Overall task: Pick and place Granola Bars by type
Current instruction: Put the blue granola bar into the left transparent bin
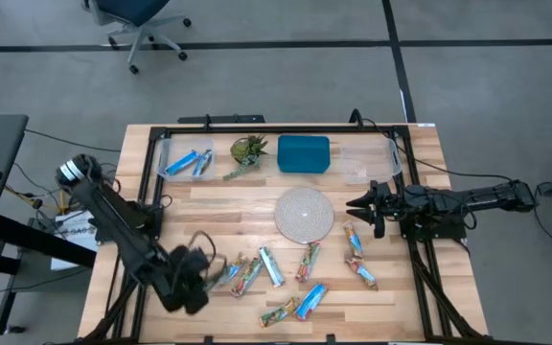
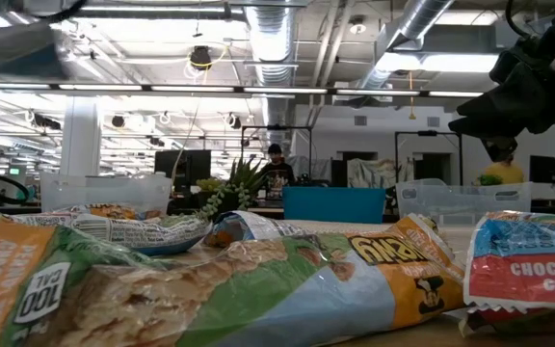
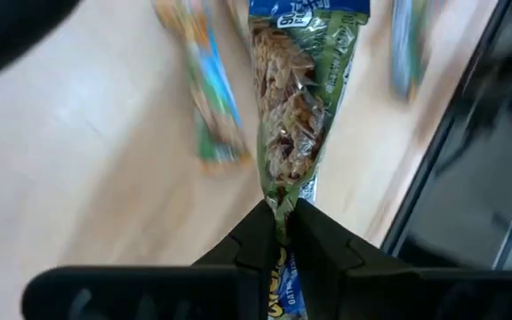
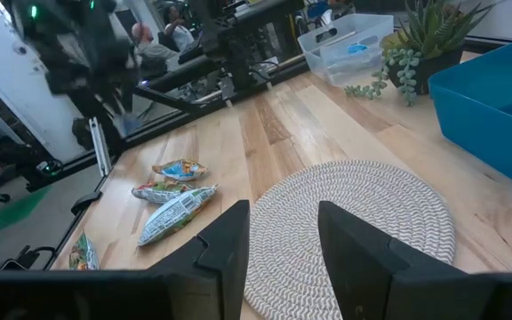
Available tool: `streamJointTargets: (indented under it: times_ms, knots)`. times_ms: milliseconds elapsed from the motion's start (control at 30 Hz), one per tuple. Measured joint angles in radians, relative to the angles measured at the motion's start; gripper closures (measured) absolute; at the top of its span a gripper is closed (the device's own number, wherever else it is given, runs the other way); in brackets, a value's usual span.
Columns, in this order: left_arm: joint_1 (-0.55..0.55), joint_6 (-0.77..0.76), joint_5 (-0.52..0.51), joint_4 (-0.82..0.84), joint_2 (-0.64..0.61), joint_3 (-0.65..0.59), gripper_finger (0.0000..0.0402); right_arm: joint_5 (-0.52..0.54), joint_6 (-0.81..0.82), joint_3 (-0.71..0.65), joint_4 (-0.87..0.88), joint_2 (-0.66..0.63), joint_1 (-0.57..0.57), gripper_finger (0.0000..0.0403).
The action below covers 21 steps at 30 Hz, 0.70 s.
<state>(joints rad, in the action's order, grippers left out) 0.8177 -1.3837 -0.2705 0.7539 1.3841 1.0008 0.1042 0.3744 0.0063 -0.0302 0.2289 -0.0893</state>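
Several granola bars lie flat on the near half of the wooden table (image 1: 209,206): green-and-silver bars (image 1: 271,266), orange-red ones (image 1: 360,273) and a blue one (image 1: 311,300). My left gripper (image 1: 202,270) is at the near left, shut on a green-and-silver bar (image 3: 293,116). My right gripper (image 1: 357,204) is open and empty at the right, just beside the round woven mat (image 1: 305,214); its fingers (image 4: 229,244) point over the mat (image 4: 354,222). My left gripper pinches the green-and-silver bar near its middle between its two fingers. The bar lies across the fingers, sticking out on both sides of them. The bar is clear of the table.
At the far edge stand a clear bin holding blue bars (image 1: 185,163), a green plant (image 1: 249,153), a blue container (image 1: 304,153) and a second clear bin (image 1: 367,158). A black frame (image 1: 420,249) runs along the table's sides.
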Motion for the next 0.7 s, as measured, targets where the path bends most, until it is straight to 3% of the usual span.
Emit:
streamJointTargets:
  times_ms: [200, 400, 700]
  knots:
    - [-0.148, 0.014, -0.142, 0.115, -0.18, 0.0, 0.0369, 0.0, 0.0, 0.0, 0.0, 0.0, 0.0, 0.0275]
    - [-0.366, 0.077, -0.237, 0.212, -0.345, 0.0, 0.0369, 0.0, 0.0, 0.0, 0.0, 0.0, 0.0, 0.0275]
    - [-0.775, 0.203, -0.252, 0.302, -0.484, 0.0, 0.0369, 0.0, 0.0, 0.0, 0.0, 0.0, 0.0, 0.0275]
